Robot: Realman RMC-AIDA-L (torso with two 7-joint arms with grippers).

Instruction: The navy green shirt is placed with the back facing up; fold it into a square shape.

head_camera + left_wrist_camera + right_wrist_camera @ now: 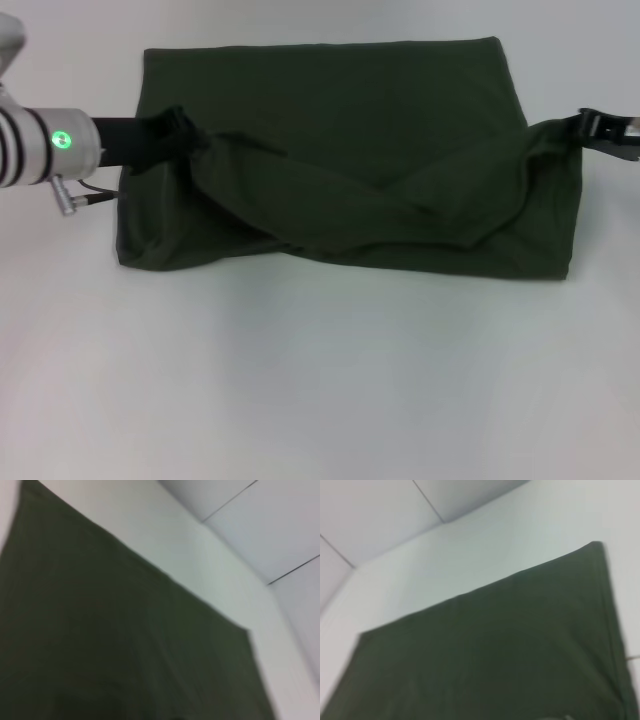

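Observation:
The navy green shirt (340, 110) lies plain side up on the white table, in a wide rectangle. A fold of it is raised and sags in a band between both grippers. My left gripper (185, 135) is at the shirt's left side, shut on a bunched piece of the cloth. My right gripper (588, 126) is at the right side, shut on the cloth's edge. The left wrist view shows flat shirt cloth (100, 645) from close above. So does the right wrist view (495, 650). No lettering shows.
The white table (300, 380) stretches bare in front of the shirt and on both sides. A wall with panel seams (380, 520) stands behind the table's far edge.

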